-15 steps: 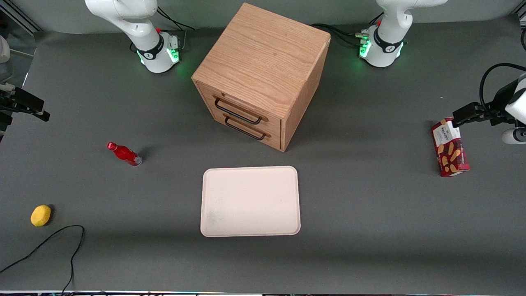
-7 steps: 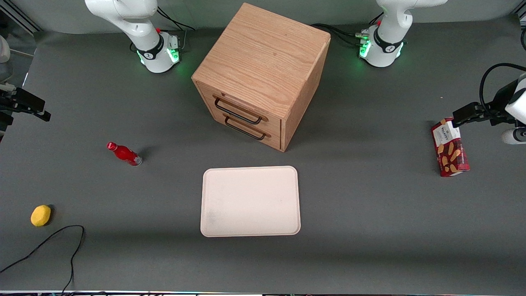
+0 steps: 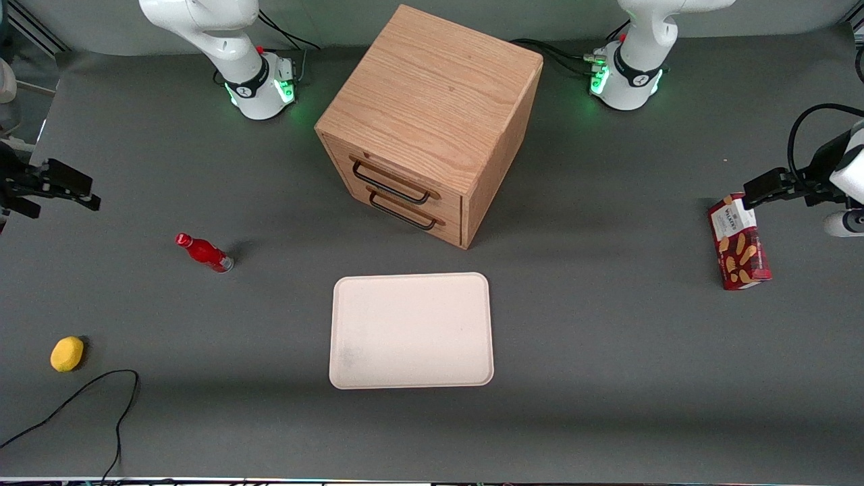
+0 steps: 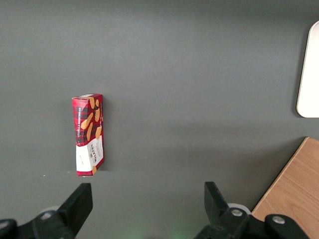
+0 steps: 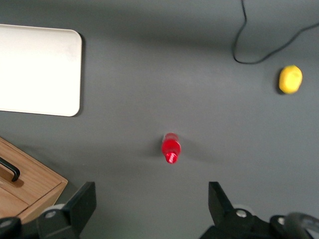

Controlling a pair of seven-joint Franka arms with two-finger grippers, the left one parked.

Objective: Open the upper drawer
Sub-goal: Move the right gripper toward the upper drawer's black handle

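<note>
Front view: your pincer point(image 3: 67, 191) hangs above the desk point(image 3: 607, 351) at the working arm's end, well apart from the cabinet point(image 3: 432, 101). The upper drawer point(image 3: 395, 177) sits flush and shut above the lower drawer point(image 3: 405, 212), each with a black bar handle. The cream tray point(image 3: 410, 331) in front of the cabinet holds nothing. A red bottle point(image 3: 204, 252) stands near your pincer.

Right wrist view: the fingers point(image 5: 79, 204) are spread wide, gripping nothing, above the red bottle point(image 5: 171, 147). You see the lemon point(image 5: 290, 79) and a cabinet corner point(image 5: 25, 184).
</note>
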